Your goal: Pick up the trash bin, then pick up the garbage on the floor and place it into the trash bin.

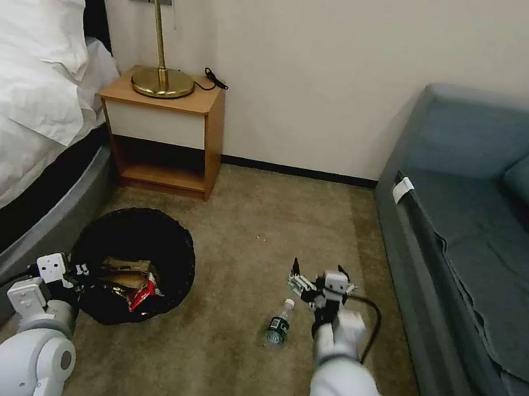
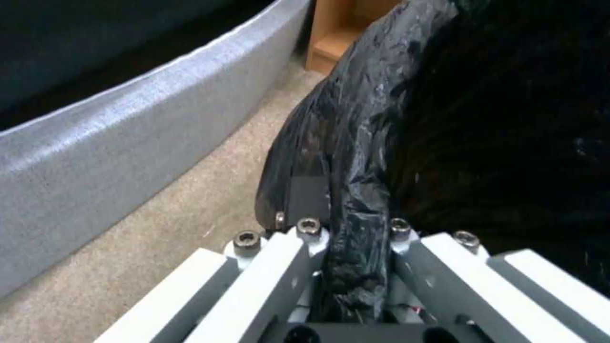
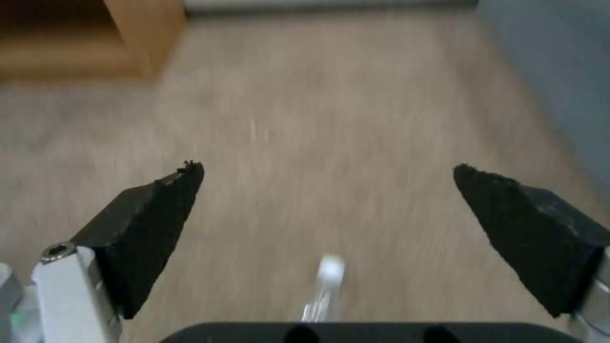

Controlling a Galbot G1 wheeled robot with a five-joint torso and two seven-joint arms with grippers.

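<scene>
The head camera is looking down from above at the tan carpeted floor [image 1: 245, 235]. The left wrist camera is pressing close against the black-bagged round trash bin [image 2: 407, 119]. The right wrist camera is facing low along that carpet, sharing the small clear plastic bottle [image 3: 327, 281].

The trash bin [image 1: 132, 264] is held by the left gripper beside the bed [image 1: 4, 134], before the nightstand [image 1: 163, 134], with wrappers [image 1: 132, 281] in it, while the bottle [image 1: 279, 322] lies to its right, nearer the sofa [image 1: 484, 262].

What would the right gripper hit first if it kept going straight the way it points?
Probably bare carpet: the open right gripper aims past the bottle, whose cap sits below its line. Depth is unclear.
</scene>
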